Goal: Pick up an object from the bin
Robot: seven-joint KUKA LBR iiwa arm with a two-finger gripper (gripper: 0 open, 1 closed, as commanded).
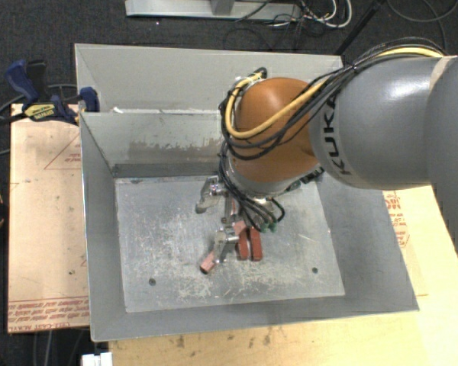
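Note:
My gripper (pixel 220 219) hangs low over the middle of the bin floor, under the arm's orange cover. Its two metal fingers stand apart, one fingertip (pixel 209 192) toward the back and the other fingertip (pixel 227 245) toward the front, with bare floor between them. A reddish-brown block (pixel 251 245) lies right beside the front finger, on its right. A small pink piece (pixel 207 264), like an eraser stub, lies on the floor just in front and left of that finger. Whether the finger touches either of them I cannot tell.
The arm's thick grey body reaches in from the right and covers the bin's right back part. The bin's sloped walls rise at the left and back. The scratched floor stretches left and front of the gripper.

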